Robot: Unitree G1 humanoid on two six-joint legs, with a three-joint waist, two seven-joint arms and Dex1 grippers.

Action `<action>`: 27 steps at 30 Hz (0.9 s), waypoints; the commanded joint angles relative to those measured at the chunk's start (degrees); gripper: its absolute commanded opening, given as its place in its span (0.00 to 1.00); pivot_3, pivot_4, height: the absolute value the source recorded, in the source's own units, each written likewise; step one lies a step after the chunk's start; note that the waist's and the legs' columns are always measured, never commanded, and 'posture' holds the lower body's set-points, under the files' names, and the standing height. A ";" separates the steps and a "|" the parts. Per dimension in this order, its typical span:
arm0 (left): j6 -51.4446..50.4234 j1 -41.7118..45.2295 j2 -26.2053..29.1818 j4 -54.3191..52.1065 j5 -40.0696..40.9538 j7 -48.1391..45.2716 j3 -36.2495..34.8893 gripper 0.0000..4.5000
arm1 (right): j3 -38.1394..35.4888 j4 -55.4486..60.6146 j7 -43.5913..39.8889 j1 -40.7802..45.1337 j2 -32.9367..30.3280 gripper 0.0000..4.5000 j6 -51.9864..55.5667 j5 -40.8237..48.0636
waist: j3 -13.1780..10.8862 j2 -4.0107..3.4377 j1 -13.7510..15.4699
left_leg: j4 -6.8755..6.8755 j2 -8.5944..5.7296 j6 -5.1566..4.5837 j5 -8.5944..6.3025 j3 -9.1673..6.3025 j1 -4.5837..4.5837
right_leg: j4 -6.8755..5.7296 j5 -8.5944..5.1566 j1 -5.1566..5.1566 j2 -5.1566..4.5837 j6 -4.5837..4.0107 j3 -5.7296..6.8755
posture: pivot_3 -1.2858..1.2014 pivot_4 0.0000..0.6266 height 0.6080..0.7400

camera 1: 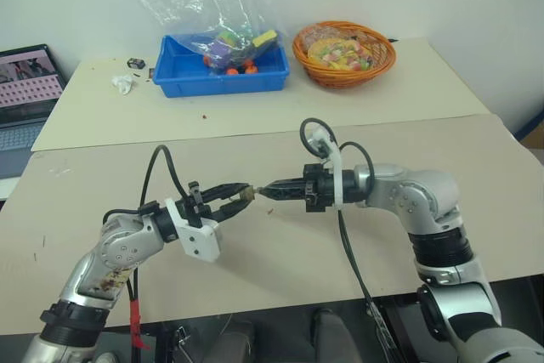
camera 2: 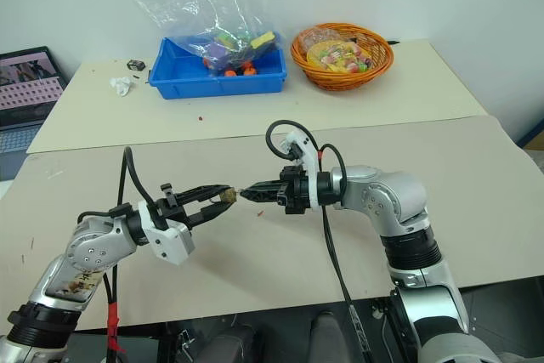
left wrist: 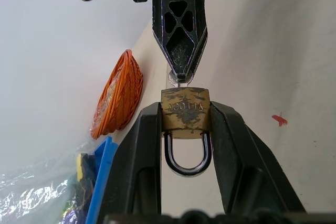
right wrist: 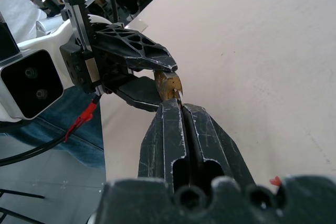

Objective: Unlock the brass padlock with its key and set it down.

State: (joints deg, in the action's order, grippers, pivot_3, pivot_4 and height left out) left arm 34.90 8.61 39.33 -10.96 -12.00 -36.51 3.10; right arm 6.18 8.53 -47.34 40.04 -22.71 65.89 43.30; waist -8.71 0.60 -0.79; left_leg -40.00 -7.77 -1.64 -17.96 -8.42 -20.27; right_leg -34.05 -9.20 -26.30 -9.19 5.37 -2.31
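The light is bright, even and soft, with only faint shadows on the pale table (camera 1: 255, 278), while in the left wrist view the brass padlock (left wrist: 185, 113) is sharp and the orange basket (left wrist: 118, 98) behind is blurred.

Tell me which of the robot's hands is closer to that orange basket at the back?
The right. The orange basket sits at the table's far right side; the right hand lies below it, slightly left. The left hand, clamping the brass padlock, is farther left.
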 commanded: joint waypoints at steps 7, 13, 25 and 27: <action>-0.09 0.75 0.35 -2.79 0.74 0.50 -0.17 0.18 | -11.15 -6.08 11.42 6.49 11.07 0.01 25.91 11.85 | 0.01 -0.02 -0.05 | 0.02 0.03 0.01 0.01 0.00 0.00 | -0.04 0.02 -0.02 0.03 -0.04 -0.01 | 0.52 0.24 0.94; -0.90 1.08 0.19 -3.62 0.75 0.39 0.16 0.18 | -17.80 -25.50 30.77 11.65 17.17 0.01 26.61 28.48 | 0.00 -0.05 -0.43 | 0.11 0.06 0.04 0.03 0.00 0.01 | -0.05 0.04 -0.05 0.07 -0.07 -0.01 | 0.52 0.24 0.94; -2.70 0.98 -0.15 -5.03 1.03 -0.12 -0.04 0.18 | -19.55 -21.44 56.28 10.77 20.27 0.15 26.50 37.77 | 0.00 -0.10 -1.71 | 0.14 0.08 0.04 0.03 -0.01 -0.01 | -0.06 0.05 -0.09 0.08 -0.08 0.05 | 0.52 0.24 0.94; -2.80 1.05 -0.17 -5.03 0.99 -0.17 -0.08 0.18 | -20.16 -19.19 56.29 10.85 20.32 0.26 25.18 37.57 | 0.00 -0.10 -1.83 | 0.14 0.07 0.04 0.03 0.00 -0.01 | -0.08 0.06 -0.09 0.08 -0.08 0.05 | 0.52 0.24 0.94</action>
State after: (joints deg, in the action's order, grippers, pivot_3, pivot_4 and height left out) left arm 30.57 8.36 39.88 -11.25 -12.03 -36.58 0.41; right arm -15.37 -14.02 9.24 50.19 -4.91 91.90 79.59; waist -8.71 0.51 -2.61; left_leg -39.87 -7.69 -1.60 -17.93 -8.42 -20.27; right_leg -34.14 -9.15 -26.38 -9.10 5.28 -2.26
